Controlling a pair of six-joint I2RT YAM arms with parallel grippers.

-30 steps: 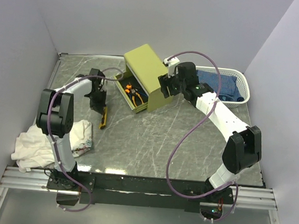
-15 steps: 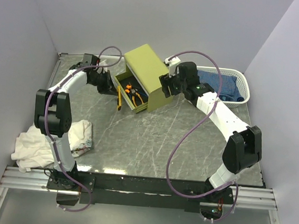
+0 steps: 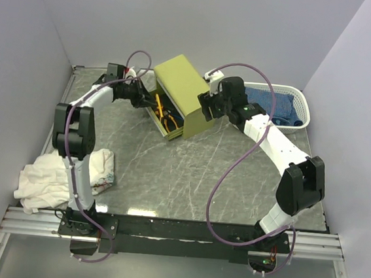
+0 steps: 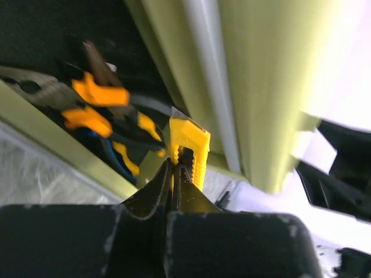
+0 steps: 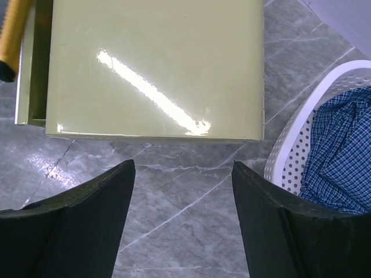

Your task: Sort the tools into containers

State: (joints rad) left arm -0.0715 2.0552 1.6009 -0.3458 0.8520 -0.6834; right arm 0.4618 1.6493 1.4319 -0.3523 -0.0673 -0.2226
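Your left hand [image 4: 175, 174] clamps the yellow utility knife [image 4: 189, 145] over the open drawer [image 3: 171, 134] for release. Your right hand [image 5: 183, 197], spread apart, faces the cabinet [image 5: 153, 63].

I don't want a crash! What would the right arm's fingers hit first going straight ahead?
Probably the green cabinet, right ahead of the open right fingers past a strip of table. Depth is hard to judge.
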